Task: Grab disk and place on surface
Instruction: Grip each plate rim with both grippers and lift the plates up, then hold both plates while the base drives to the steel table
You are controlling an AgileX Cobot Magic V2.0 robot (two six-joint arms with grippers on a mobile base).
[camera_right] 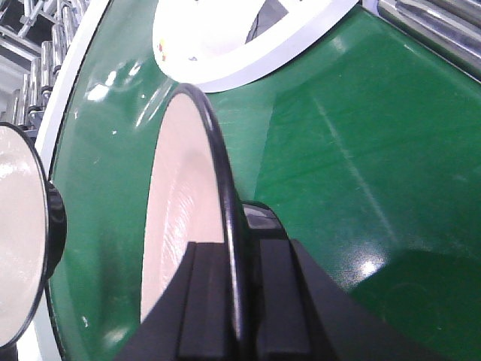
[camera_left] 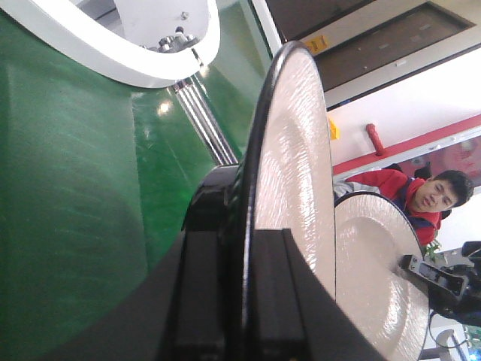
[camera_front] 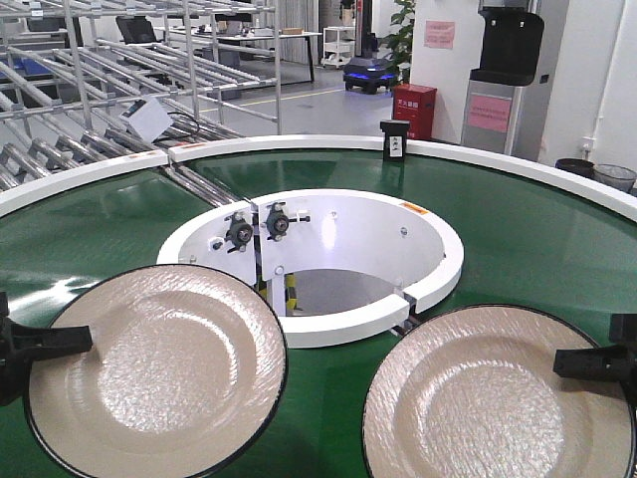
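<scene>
Disks, both cream with black rims: left disk (camera_front: 154, 373) clamped at its rim by left gripper (camera_front: 80, 341), right disk (camera_front: 498, 398) clamped at its rim by right gripper (camera_front: 567, 360). Both over green conveyor belt (camera_front: 518, 229), flanking white inner ring (camera_front: 438, 269); belt contact unclear.

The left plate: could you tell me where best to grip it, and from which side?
Take the left plate by its rim at the left edge, approaching from the left: it is broad and shallow, so only the rim fits the left gripper.
</scene>
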